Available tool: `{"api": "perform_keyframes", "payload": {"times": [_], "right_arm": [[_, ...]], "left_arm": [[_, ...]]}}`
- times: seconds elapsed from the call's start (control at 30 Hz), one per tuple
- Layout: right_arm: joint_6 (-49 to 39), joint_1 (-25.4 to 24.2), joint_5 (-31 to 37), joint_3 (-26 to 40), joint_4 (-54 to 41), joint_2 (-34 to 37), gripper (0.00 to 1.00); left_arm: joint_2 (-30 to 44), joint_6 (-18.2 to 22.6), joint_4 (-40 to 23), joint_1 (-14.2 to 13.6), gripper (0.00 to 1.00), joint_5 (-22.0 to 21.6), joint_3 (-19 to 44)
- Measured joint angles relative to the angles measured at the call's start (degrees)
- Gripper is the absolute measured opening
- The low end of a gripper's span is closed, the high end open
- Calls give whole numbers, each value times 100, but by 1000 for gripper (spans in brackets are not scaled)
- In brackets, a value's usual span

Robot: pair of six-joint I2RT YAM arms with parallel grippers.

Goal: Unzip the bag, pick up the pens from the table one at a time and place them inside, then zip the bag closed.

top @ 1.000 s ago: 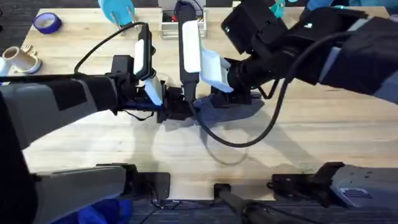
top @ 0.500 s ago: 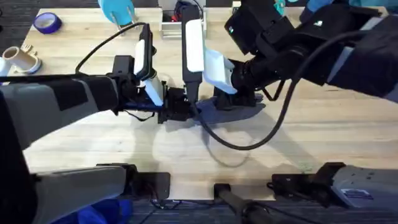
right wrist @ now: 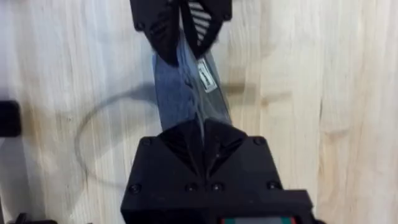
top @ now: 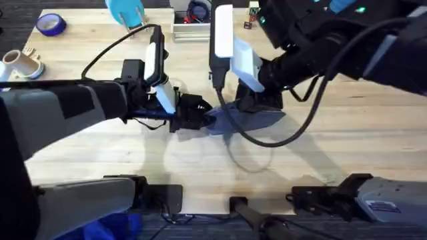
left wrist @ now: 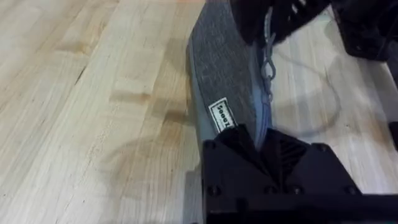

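One elongated grey-blue fabric pouch lies mid-way across the light plank-grain wooden surface, long axis running left-right in the overhead view. Left tool is pinched on its left end, at the zipper edge. Right tool is pressed together on the zipper line nearer the right end.

One grey-blue bag, two grippers, the left gripper and the right gripper, one roll of blue tape, one pale plastic fitting, one wooden table
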Motion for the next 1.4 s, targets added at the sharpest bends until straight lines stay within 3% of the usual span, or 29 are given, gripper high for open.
{"api": "perform_keyframes", "payload": {"times": [0.7,1.13,1.4], "right_arm": [[-4,-394,343,72,-381,-169,31],[-4,-1246,362,72,-647,-169,30],[-4,-1356,358,72,-652,-169,30]], "left_arm": [[0,0,-7,2,43,-148,0],[0,0,-7,2,43,-155,0],[0,0,-7,2,43,-156,0]]}}
